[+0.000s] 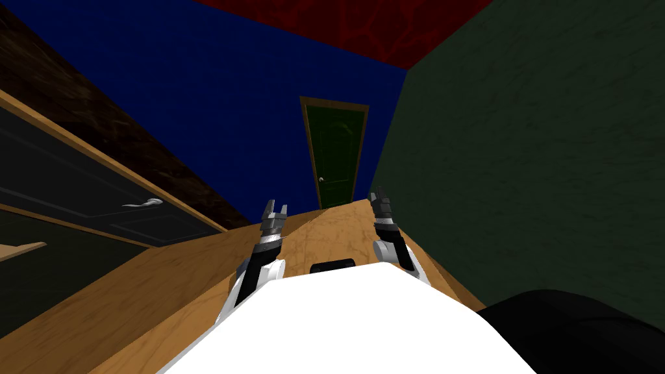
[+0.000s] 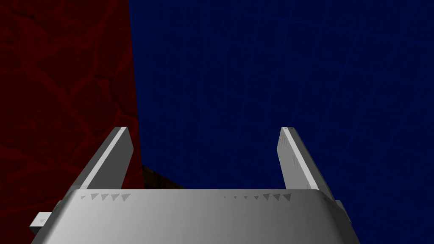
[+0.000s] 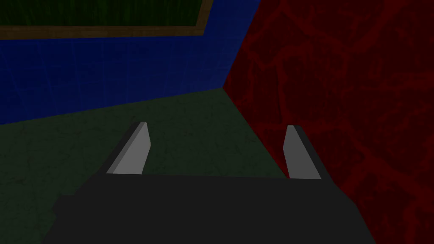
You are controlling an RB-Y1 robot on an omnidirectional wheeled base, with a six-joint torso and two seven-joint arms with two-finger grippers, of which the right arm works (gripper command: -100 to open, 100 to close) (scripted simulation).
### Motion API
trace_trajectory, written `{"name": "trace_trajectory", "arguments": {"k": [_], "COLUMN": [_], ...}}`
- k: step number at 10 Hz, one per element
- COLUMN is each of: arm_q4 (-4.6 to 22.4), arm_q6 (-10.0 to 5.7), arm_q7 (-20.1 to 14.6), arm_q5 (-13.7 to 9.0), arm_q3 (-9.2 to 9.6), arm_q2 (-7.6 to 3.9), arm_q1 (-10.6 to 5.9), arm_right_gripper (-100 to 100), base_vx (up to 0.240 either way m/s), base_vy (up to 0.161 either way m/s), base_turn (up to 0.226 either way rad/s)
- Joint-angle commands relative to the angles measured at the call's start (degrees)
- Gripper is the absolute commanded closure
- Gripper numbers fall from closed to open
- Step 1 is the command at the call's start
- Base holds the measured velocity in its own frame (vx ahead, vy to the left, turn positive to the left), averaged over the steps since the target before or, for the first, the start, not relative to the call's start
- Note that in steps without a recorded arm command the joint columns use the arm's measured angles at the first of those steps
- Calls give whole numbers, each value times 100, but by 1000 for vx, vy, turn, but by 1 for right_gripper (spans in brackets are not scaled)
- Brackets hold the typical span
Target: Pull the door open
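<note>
Both claws, left claw [image 1: 276,208] and right claw [image 1: 377,195], are spread and empty, held low before the chest over the wooden floor [image 1: 195,273], likely because the dark green door [image 1: 336,152] with its small knob [image 1: 321,179] stands well ahead in the blue wall [image 1: 227,97].

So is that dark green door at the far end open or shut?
Shut: the dark green door fills its brown frame, no gap showing.
</note>
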Motion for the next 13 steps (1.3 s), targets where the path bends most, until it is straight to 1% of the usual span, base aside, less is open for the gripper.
{"name": "trace_trajectory", "arguments": {"k": [1,4,5,6,9,10,13], "arm_q4": [158,545,629,796,1104,1314,1677], "arm_q6": [-30,-103,-119,-151,-209,-249,-318], "arm_q7": [-23,-78,-90,-114,-158,-188,-241], "arm_q5": [-15,-51,-59,-75,-104,-124,-158], "arm_q3": [3,11,12,16,22,26,33], "arm_q2": [-50,-157,-179,-222,-296,-346,-427], "arm_q1": [-60,-205,-237,-300,-416,-495,-632], "arm_right_gripper": [-100,-100,-100,-100,-100,-100,-100], "base_vx": [73,145,134,126,112,115,124], "base_vy": [112,22,21,43,45,57,48], "base_turn": [45,32,30,42,27,56,35]}}
